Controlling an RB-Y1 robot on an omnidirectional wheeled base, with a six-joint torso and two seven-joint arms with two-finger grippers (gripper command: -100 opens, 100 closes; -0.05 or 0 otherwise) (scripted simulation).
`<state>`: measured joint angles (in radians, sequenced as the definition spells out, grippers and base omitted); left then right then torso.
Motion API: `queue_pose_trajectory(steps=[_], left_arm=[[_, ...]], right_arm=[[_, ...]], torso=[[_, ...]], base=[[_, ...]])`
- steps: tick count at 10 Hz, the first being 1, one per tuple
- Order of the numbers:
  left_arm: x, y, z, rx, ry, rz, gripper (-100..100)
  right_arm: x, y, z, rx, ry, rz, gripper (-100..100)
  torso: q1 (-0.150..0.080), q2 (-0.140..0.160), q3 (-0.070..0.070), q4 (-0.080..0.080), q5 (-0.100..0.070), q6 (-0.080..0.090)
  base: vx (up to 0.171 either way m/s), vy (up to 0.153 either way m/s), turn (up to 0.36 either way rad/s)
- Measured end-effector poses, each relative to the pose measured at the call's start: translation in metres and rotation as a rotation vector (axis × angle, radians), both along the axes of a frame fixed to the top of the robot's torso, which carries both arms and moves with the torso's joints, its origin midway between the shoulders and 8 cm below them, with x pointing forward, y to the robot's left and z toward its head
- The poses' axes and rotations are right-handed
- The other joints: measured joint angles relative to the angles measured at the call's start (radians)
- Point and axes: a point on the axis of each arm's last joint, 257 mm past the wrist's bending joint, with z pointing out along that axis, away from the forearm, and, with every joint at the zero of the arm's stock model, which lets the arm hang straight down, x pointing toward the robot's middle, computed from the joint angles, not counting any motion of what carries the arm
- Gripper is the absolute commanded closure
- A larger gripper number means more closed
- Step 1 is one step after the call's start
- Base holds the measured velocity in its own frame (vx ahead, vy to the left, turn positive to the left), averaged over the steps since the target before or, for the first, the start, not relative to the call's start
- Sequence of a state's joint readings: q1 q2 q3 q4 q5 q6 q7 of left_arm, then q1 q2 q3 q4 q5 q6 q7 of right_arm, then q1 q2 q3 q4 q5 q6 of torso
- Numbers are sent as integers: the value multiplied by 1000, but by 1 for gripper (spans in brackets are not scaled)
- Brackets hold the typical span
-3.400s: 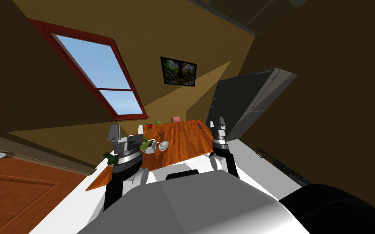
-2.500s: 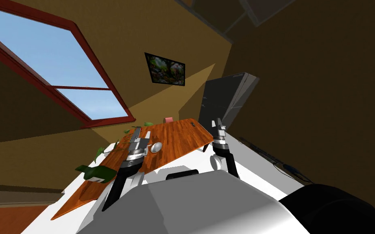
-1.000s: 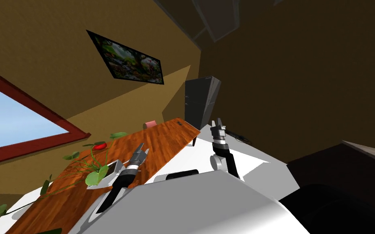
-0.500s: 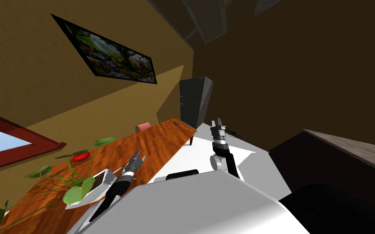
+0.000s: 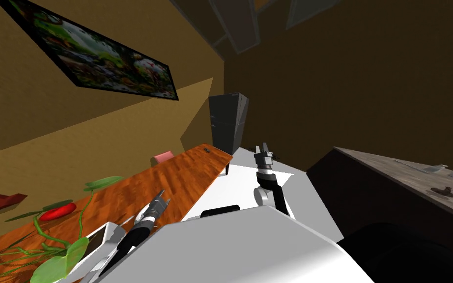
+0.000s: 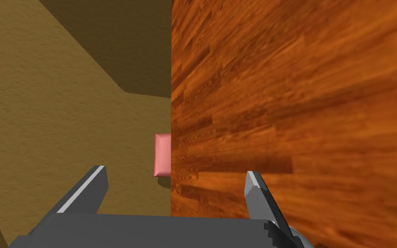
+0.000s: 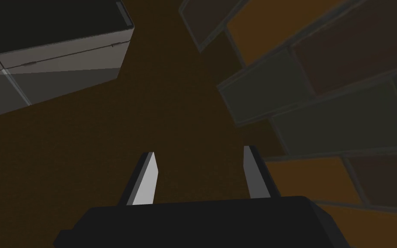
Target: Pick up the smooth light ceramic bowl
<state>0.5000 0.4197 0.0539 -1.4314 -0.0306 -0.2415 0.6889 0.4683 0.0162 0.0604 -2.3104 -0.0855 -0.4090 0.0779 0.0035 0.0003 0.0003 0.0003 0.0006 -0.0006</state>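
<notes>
My left claw (image 6: pixel 175 171) spread apart over the reddish wooden plank table (image 6: pixel 301 107), small pink block (image 6: pixel 162 155) just ahead, right claw (image 7: pixel 200 151) apart too, my head has swung right along the table.

— What is sitting on the table (image 5: pixel 186 169)?
— A planter (image 5: pixel 105 235), at lower left, with the left gripper (image 5: pixel 164 196) hanging near it.
— And beyond?
— A cabinet (image 5: pixel 228 123) is standing at centre; a counter (image 5: pixel 397 182) is running along the right.

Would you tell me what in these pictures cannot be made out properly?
Pink block: left wrist view, part hidden by the wooden table.
White plant pot: head view, cut by the bottom edge.
Small dark thing at the table's far end: head view, too small.
</notes>
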Motion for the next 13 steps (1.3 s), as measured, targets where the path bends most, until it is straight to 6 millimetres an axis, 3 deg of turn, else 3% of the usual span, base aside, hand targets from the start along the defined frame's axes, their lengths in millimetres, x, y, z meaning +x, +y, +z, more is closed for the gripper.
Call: queue_pose_trajectory(steps=[4, 6, 9, 13], left_arm=[[-46, 32, -54, -51, 140, 95, -100], [-85, 56, -85, -95, 233, 180, -100], [-132, 75, -118, -139, 335, 280, -100], [-174, 94, -137, -169, 414, 366, -100]], right_arm=[[0, 0, 0, 0, 0, 0, 0], [0, 0, 0, 0, 0, 0, 0], [0, 0, 0, 0, 0, 0, 0], [0, 0, 0, 0, 0, 0, 0]], torso=[[0, 0, 0, 0, 0, 0], [2, 0, 0, 0, 0, 0], [1, 0, 0, 0, 0, 0], [-1, -1, -1, 0, 0, -2]], base=[[-14, 28, -294], [-20, 52, -282], [-17, 38, -246], [-8, 22, -126]])
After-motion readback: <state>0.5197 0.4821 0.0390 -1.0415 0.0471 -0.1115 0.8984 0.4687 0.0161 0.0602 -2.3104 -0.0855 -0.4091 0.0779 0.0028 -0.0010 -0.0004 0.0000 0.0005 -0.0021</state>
